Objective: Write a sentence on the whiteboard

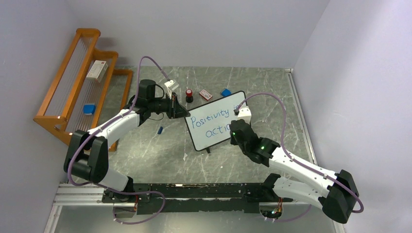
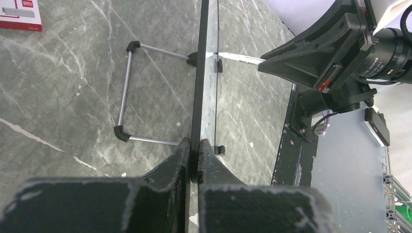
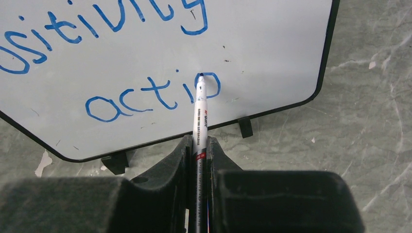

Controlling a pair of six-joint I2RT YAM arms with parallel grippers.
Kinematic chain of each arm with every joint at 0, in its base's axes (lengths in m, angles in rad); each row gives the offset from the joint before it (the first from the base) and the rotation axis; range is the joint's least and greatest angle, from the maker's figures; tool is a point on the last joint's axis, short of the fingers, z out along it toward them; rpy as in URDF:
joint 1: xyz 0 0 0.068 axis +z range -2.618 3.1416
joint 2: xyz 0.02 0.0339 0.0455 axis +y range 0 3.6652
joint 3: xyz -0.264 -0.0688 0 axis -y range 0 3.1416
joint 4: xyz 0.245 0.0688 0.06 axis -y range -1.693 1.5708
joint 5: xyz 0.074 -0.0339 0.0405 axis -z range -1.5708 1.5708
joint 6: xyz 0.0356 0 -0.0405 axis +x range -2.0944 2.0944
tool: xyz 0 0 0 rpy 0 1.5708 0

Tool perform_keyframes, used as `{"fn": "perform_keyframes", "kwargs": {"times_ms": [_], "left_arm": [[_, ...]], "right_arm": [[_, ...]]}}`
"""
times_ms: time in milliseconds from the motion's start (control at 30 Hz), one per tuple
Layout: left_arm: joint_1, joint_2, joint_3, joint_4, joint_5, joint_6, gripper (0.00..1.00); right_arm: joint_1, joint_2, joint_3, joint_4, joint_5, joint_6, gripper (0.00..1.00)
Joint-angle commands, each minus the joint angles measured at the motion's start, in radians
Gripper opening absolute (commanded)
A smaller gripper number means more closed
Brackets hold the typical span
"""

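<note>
Frame centre: right gripper (image 3: 198, 141) clamps a marker pen (image 3: 199, 114), tip on the whiteboard (image 3: 272, 53)'s blue sentence (image 3: 156, 93); left gripper (image 2: 193, 148) pinches its edge.

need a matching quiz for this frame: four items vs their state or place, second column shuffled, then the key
1. left gripper
2. right gripper
3. marker
4. wire stand

a. tip on the last blue letter of the sentence
b. shut on the edge of the whiteboard
c. folded out behind the board
d. shut on the marker

Pairs: 1-b, 2-d, 3-a, 4-c
</note>
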Motion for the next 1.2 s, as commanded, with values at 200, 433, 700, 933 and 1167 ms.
{"fn": "perform_keyframes", "kwargs": {"times_ms": [200, 433, 700, 933, 1167], "left_arm": [[0.000, 0.033, 0.001, -0.088, -0.085, 0.068, 0.05], [0.000, 0.031, 0.001, -0.089, -0.086, 0.068, 0.05], [0.001, 0.030, 0.000, -0.088, -0.084, 0.066, 0.05], [0.000, 0.031, 0.000, -0.088, -0.079, 0.065, 0.05], [0.000, 0.031, 0.000, -0.087, -0.078, 0.066, 0.05]], "right_arm": [[-0.006, -0.034, 0.021, 0.003, -0.014, -0.003, 0.00], [-0.010, -0.045, 0.023, -0.042, 0.060, 0.022, 0.00], [-0.025, -0.041, 0.016, -0.024, 0.054, 0.022, 0.00], [-0.032, -0.018, 0.021, 0.011, 0.039, 0.009, 0.00], [-0.047, 0.005, 0.010, 0.037, 0.021, 0.002, 0.00]]}}
